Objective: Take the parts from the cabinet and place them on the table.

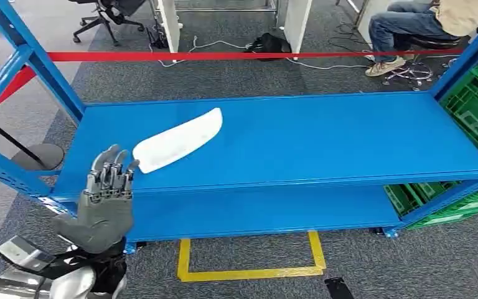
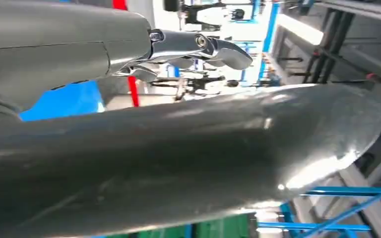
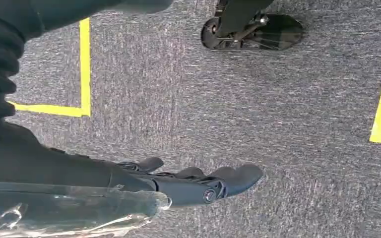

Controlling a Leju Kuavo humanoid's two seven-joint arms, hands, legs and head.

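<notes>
White part [image 1: 177, 141] lies on the blue shelf [image 1: 323, 137]. My left hand [image 1: 106, 196] hovers just beside it, fingers spread, empty. My right hand [image 3: 178, 183] hangs over carpet [image 3: 278, 124], fingers loose, empty.

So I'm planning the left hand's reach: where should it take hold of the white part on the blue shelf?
Probably the near, broader end of the white part, coming from the front beside the left hand. It lies flat and slanted, narrow end pointing away, so fingers would wrap across its width.
</notes>
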